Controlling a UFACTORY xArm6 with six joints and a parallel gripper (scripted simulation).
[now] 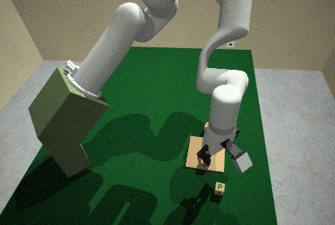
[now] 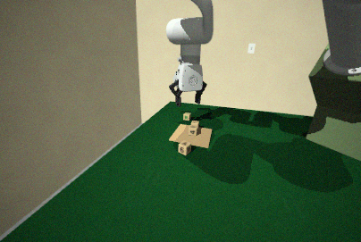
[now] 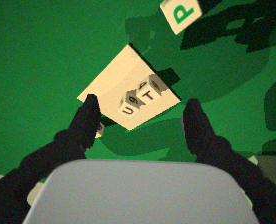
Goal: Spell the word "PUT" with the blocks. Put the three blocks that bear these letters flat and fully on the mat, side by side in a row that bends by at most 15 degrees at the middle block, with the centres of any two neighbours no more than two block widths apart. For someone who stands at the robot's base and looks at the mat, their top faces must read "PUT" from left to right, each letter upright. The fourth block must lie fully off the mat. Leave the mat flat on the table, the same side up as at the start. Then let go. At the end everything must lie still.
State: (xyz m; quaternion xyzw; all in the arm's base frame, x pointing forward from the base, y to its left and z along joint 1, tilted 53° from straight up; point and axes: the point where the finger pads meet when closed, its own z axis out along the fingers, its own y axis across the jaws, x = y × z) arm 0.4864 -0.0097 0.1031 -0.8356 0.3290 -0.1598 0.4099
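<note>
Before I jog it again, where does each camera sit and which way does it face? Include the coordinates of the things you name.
Top: high on the P block's (image 1: 220, 188) (image 2: 187, 116) (image 3: 182, 15) side, slanting down across the mat (image 1: 194, 149) (image 2: 203, 138) (image 3: 108, 85); shows pedestal (image 1: 62, 118) (image 2: 337, 106), arm and end effector (image 1: 213, 155) (image 2: 188, 103) (image 3: 141, 107).

Exterior: roughly opposite, looking down over the mat toward the P block; shows part of the arm, end effector and pedestal.

Wrist: on the arm, looking past both fingers at the mat.

Top and exterior share the mat and P block; wrist does too.
</note>
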